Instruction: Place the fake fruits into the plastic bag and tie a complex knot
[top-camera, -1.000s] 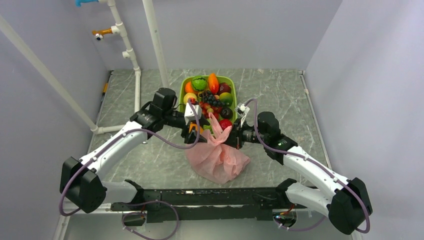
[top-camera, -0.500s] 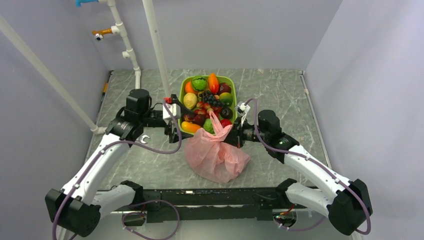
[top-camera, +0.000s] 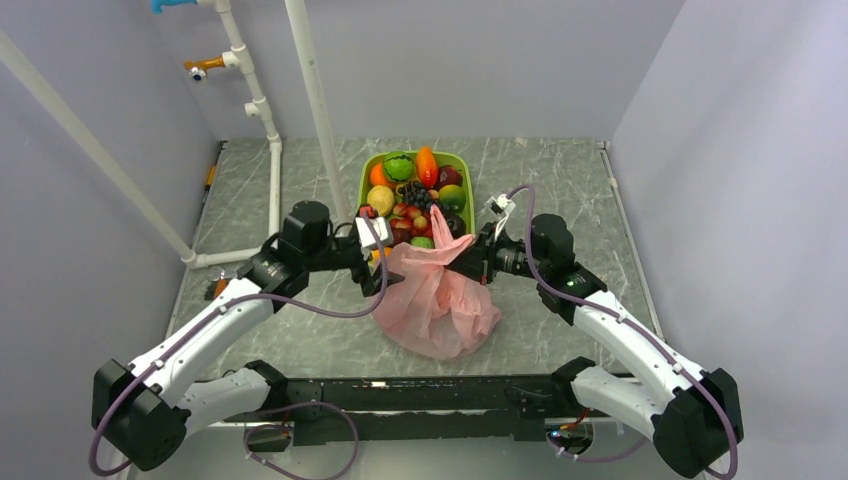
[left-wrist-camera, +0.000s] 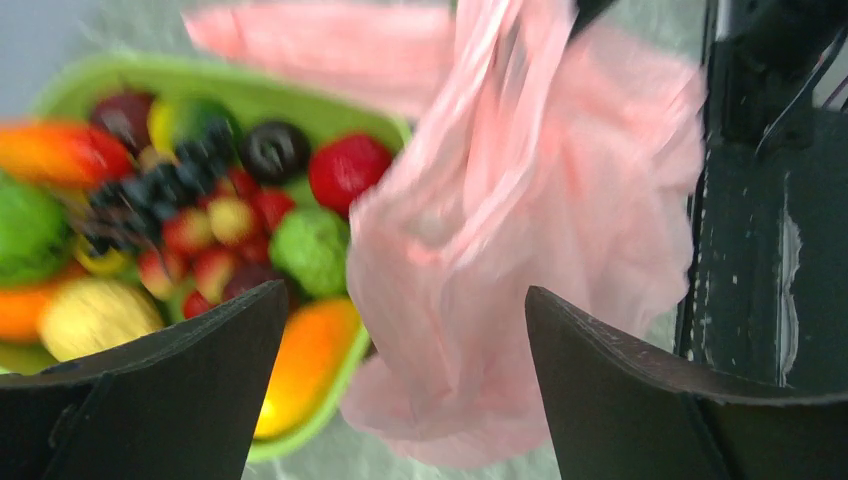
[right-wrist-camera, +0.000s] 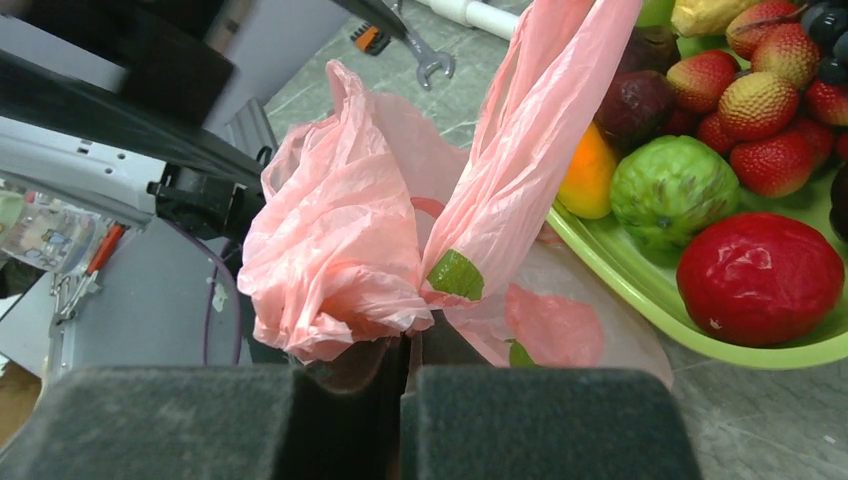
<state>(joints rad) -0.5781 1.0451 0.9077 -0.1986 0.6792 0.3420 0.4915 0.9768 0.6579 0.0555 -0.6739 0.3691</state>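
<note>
The pink plastic bag (top-camera: 437, 305) lies crumpled on the table just in front of the lime-green tray (top-camera: 366, 170). The tray is heaped with fake fruits (top-camera: 415, 195), among them a red apple (right-wrist-camera: 760, 275) and a green fruit (right-wrist-camera: 672, 185). My right gripper (top-camera: 472, 258) is shut on a bunched strip of the bag (right-wrist-camera: 340, 250), which stretches up from its jaws. My left gripper (left-wrist-camera: 405, 330) stands wide open at the bag's left side, with pink film (left-wrist-camera: 500, 280) hanging between its fingers (left-wrist-camera: 640, 400), apart from both. Red and green patches show through the film. No knot shows.
White pipes (top-camera: 262, 110) rise at the back left of the table. A spanner (right-wrist-camera: 430, 65) lies on the table left of the bag. Grey walls close in the table on three sides. The black rail (top-camera: 400, 395) with the arm bases runs along the near edge.
My left gripper opened, drew back to the left, then came in again to the bag's left side. My right gripper, still shut on the bag, has risen slightly toward the tray.
</note>
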